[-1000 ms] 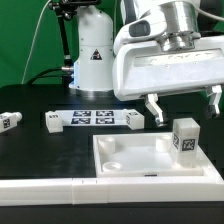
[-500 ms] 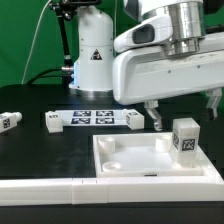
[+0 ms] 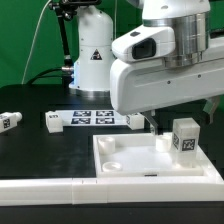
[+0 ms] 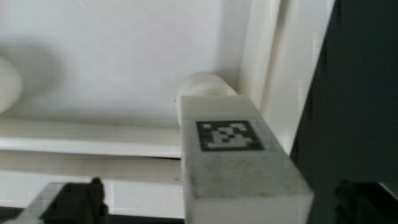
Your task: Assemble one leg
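We see the leg (image 3: 184, 137) standing upright at the near corner of the square tray (image 3: 101, 160), on the exterior view's right, with its black-and-white tag (image 3: 187, 143) facing the camera. We cannot tell whether its foot sits in a corner hole or merely rests on the tray. The arm's large white body (image 3: 165, 70) hangs low over this corner. One dark finger of the fingers (image 3: 155, 123) reaches down just beside the tray's far rim, to the exterior view's left of the leg and apart from it. The other finger is visible near the picture's right edge. In the wrist view the leg (image 4: 231, 165) fills the middle, its tag (image 4: 226, 134) on a side face, and the tips of the fingers (image 4: 75, 203) show at either side of it, spread wide with clear gaps to the leg. They hold nothing and touch nothing we can see. The white tray (image 4: 107, 60) lies behind the leg in that view. On the black surface (image 3: 40, 150), the marker board (image 3: 92, 119) lies flat beyond the tray. A second small tagged block (image 3: 10, 121) lies well apart at the exterior view's left edge.
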Tool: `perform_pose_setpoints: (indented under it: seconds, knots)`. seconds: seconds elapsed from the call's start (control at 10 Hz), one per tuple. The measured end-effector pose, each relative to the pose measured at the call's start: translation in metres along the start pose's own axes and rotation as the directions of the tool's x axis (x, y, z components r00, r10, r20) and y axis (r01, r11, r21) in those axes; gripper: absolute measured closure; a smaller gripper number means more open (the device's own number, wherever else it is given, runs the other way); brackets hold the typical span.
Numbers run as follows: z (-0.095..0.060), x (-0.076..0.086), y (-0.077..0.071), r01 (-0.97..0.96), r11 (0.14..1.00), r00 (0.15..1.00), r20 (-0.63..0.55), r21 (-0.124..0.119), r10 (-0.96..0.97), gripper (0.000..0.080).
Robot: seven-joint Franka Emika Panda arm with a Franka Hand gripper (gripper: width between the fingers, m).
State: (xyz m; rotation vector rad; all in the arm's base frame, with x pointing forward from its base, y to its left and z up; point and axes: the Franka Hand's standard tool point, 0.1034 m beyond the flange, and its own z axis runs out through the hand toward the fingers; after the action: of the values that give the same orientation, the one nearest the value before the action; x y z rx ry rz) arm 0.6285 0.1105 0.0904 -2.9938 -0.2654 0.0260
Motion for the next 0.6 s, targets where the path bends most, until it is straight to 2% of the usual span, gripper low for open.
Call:
perform_pose_setpoints:
  seconds: [0.3,0.4,0.5,0.6]
  knots:
    - [0.0000,0.0000,0.0000,0.000,1.000,1.000,0.000,0.000,0.000,0.0151]
    - [0.0000,0.0000,0.0000,0.000,1.000,1.000,0.000,0.000,0.000,0.0274]
    - [0.0000,0.0000,0.0000,0.000,1.000,1.000,0.000,0.000,0.000,0.0449]
    - [-0.0001,0.0000,0.0000,0.000,1.000,1.000,0.000,0.000,0.000,0.0449]
